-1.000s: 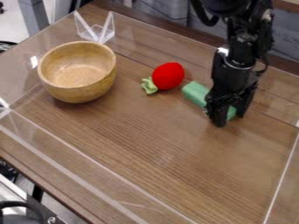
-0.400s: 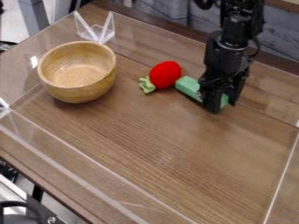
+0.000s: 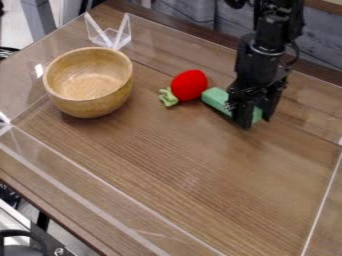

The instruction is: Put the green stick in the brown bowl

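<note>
Since the earlier frame, arm and fingers (image 3: 249, 112) have shifted up-left, pinching the green stick (image 3: 222, 101) low over the desk (image 3: 174, 170). Risk: end-grip slip before the brown bowl (image 3: 88, 81).

My arm reaches straight down, gripper (image 3: 250, 115) pointing at the table, jaws closed around the green stick (image 3: 221, 100).

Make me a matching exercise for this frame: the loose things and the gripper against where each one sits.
Things:
1. brown bowl
2. strawberry toy
3. green stick
4. gripper

Places:
A. between the bowl and the stick
B. at the stick's right end, pointing down
C. far left of the table
D. just right of the red toy

Pairs: 1-C, 2-A, 3-D, 4-B
</note>
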Controlling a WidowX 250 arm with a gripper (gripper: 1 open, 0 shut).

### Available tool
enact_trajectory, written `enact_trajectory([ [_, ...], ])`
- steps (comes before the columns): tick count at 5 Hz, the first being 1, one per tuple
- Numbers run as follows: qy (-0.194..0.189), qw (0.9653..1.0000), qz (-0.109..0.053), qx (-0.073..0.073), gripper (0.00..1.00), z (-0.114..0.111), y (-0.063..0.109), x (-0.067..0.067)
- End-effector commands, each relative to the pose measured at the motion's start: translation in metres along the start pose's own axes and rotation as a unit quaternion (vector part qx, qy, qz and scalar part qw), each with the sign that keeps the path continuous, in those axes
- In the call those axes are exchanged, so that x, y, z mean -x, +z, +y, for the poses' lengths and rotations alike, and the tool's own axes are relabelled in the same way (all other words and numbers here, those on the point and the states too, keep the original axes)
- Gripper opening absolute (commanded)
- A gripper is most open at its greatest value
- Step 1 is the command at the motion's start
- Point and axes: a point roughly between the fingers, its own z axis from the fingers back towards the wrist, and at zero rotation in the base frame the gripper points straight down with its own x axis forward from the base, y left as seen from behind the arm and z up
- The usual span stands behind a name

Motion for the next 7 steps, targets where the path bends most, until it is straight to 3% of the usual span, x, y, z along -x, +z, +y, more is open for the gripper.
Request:
enact_trajectory([
  [1, 0.001, 0.9993, -0.014, 0.035, 0.0, -0.013, 0.028, 0.005],
  [2, 0.02, 0.9985, 0.007, 0.05, 0.0, -0.008, 0.045, 0.001],
  [4, 0.085, 0.9918, 0.053, 0.079, 0.0, 0.019, 0.109, -0.015],
  [6, 0.084, 0.9901, 0.068, 0.089, 0.0, 0.044, 0.141, -0.027],
  [7, 0.081, 0.9898, 0.073, 0.092, 0.0, 0.055, 0.149, -0.046],
])
